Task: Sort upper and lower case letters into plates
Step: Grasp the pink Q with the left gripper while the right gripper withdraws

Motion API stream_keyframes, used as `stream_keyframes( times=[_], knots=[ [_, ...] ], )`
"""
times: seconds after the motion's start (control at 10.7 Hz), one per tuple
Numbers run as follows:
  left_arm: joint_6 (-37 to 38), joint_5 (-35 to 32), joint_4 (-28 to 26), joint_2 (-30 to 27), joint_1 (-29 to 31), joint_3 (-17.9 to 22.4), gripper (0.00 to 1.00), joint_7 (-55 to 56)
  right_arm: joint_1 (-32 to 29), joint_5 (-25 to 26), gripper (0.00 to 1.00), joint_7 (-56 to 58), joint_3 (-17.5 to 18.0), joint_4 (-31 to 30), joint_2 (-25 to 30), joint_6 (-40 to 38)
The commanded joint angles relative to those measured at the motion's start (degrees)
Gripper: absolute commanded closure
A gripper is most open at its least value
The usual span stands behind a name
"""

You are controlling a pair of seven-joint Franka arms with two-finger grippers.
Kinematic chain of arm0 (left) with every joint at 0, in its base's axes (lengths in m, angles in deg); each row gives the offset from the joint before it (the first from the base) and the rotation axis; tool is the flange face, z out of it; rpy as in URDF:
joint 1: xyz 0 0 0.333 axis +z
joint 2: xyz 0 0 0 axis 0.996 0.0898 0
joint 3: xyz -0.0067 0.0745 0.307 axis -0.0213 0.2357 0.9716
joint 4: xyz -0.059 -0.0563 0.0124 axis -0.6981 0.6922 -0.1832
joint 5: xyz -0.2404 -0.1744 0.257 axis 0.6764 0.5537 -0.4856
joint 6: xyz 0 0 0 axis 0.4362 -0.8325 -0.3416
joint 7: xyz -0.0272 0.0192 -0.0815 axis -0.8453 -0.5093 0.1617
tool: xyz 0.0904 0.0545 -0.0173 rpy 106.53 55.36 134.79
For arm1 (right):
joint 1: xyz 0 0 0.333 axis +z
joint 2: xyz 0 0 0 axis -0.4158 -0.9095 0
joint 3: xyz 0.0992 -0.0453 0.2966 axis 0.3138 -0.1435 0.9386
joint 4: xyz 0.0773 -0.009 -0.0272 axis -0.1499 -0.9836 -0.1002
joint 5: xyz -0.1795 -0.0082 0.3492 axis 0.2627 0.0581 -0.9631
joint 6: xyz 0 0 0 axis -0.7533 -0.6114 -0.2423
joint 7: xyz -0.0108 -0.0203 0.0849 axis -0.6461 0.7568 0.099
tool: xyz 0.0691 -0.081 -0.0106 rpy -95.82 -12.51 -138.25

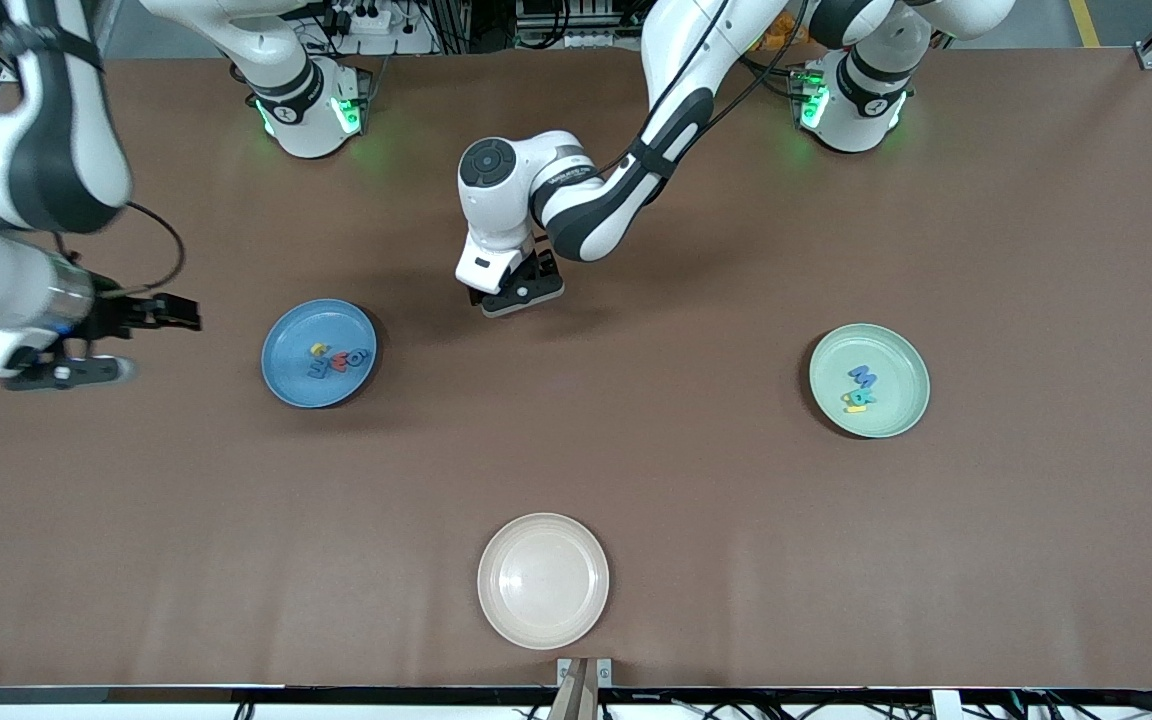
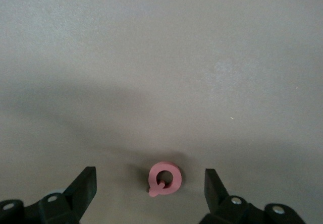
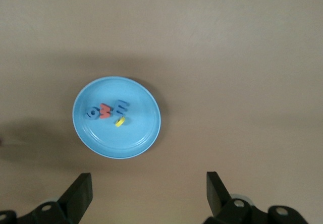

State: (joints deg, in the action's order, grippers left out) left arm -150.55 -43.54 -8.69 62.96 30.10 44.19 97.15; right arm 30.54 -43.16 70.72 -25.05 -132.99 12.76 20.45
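Between the spread fingers of the left gripper (image 2: 150,193), on bare table between the two plates, lies a small pink letter (image 2: 164,178), seemingly light, stiff foam, best pinched across its outer edges, while the right gripper (image 3: 149,196) moves open.

A brown table (image 1: 636,480) fills nearly the whole front view, its matte top creased with faint folds. At twelve o'clock, past its edge, a dark strip holds cables (image 1: 366,20) and metal framing. At six o'clock a white rail (image 1: 236,700) runs along the edge. Soft overhead light casts blurred shadows.
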Motion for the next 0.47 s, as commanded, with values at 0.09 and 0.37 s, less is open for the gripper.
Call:
stream_keyframes(
  times=[0.09,0.37],
  knots=[
    [-2.1,-2.0,1.9,2.5,-1.2,0.8,0.10,3.0,-0.3,0.9,0.00,0.0,-1.9,6.0,-0.1,-1.6],
    [-2.4,-2.0,2.0,3.6,-1.4,0.8,0.12,3.1,-0.7,0.0,0.00,-0.1,-2.3,6.8,-0.4,-1.7]
  ],
)
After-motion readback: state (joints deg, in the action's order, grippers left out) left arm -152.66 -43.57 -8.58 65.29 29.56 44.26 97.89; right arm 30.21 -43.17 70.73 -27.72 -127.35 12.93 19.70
